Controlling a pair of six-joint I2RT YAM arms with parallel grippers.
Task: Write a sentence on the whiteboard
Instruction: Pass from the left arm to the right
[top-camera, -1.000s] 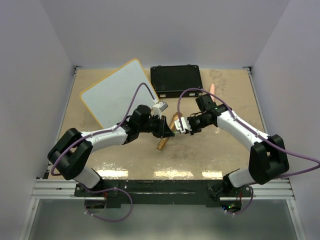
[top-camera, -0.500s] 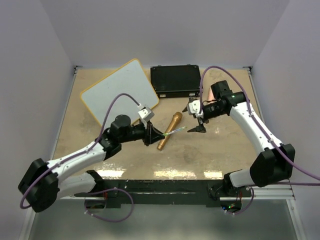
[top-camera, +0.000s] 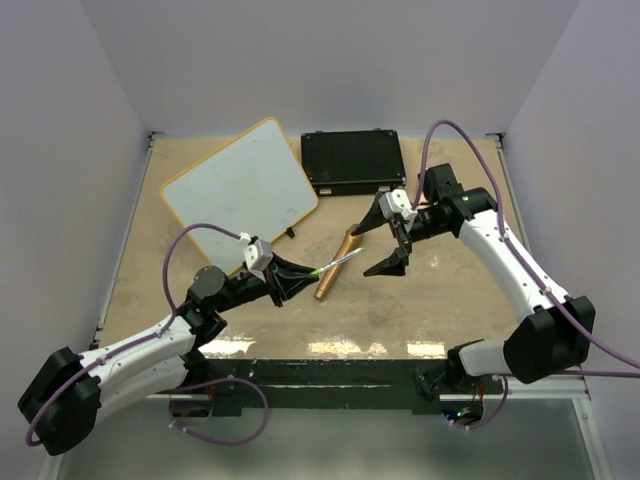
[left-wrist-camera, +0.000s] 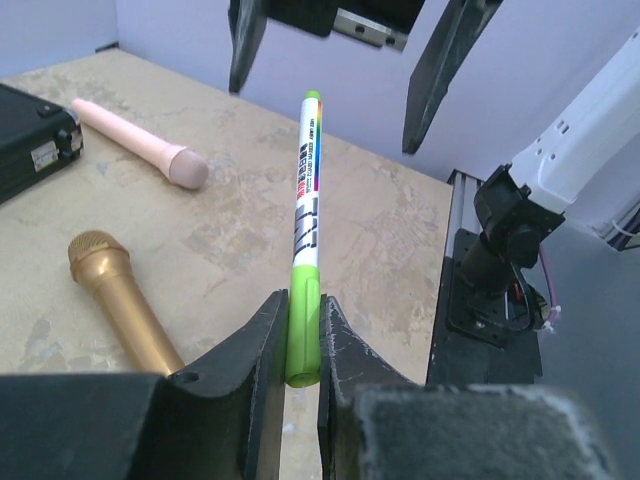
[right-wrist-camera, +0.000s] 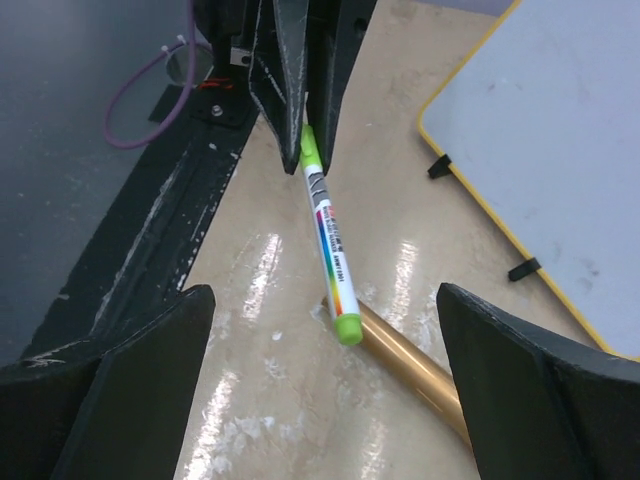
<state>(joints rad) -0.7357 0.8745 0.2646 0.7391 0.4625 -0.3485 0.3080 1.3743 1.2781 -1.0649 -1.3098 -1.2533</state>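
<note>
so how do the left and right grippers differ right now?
The left gripper is shut on the green marker; the right gripper is wide open and empty. In the top view the left gripper sits left of the gold microphone, the right gripper right of it. They face each other, the marker's free end toward the right gripper.

The left gripper (top-camera: 298, 279), toward 7 o'clock of the surface (top-camera: 440, 310), has its jaws closed on a green marker (top-camera: 338, 263) that points toward 2 o'clock, crossing over a gold microphone (top-camera: 324, 287). The right gripper (top-camera: 364, 252), jaws spread wide, faces the marker's far end. The whiteboard (top-camera: 240, 188) lies at 11 o'clock, a black case (top-camera: 352, 160) at 12.
</note>
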